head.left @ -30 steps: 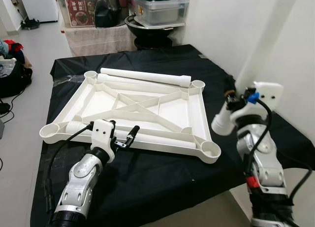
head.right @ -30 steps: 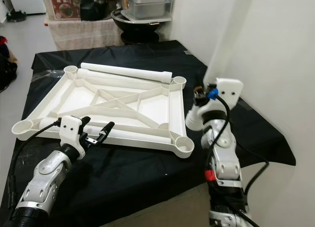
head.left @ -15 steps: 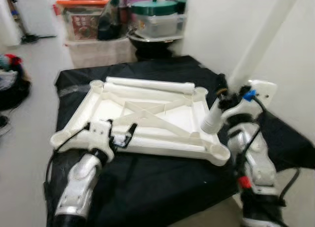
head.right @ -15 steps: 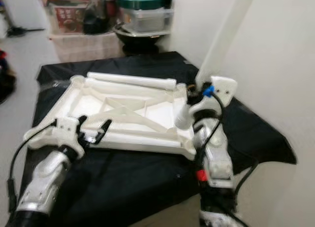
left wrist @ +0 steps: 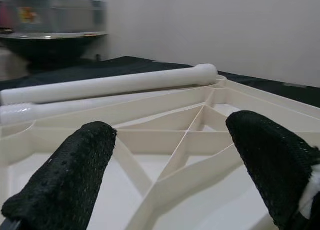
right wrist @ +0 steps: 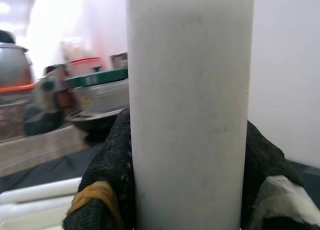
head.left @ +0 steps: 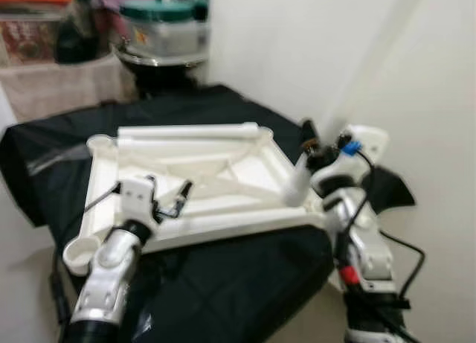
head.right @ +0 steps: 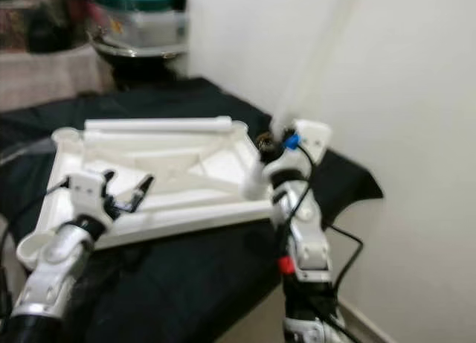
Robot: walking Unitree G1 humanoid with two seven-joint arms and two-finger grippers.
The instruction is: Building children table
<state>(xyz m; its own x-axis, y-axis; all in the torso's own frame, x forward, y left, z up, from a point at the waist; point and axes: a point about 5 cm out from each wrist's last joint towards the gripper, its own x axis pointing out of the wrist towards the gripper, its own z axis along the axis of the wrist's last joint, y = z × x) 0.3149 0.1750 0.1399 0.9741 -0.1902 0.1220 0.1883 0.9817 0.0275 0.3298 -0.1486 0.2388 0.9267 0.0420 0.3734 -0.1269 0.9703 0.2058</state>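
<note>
The white table top (head.left: 201,181) lies upside down on the black cloth, its crossed ribs facing up. A loose white leg (head.left: 186,132) rests along its far edge. My right gripper (head.left: 312,151) is shut on another white leg (head.left: 297,183), held tilted, its lower end close over the top's near right corner. In the right wrist view the leg (right wrist: 190,105) stands between the black fingers (right wrist: 107,165). My left gripper (head.left: 175,201) hovers open over the near rim, and its fingers (left wrist: 65,175) frame the ribs (left wrist: 192,135).
The black-draped table (head.left: 223,283) ends near my body and drops to the floor on the left. A white wall (head.left: 297,38) runs close on the right. Storage boxes and a dark pot (head.left: 152,38) stand behind the table.
The camera has swung and the picture is blurred. My right gripper has carried the leg inward, toward the top's near right corner. The left gripper stays open over the near rim.
</note>
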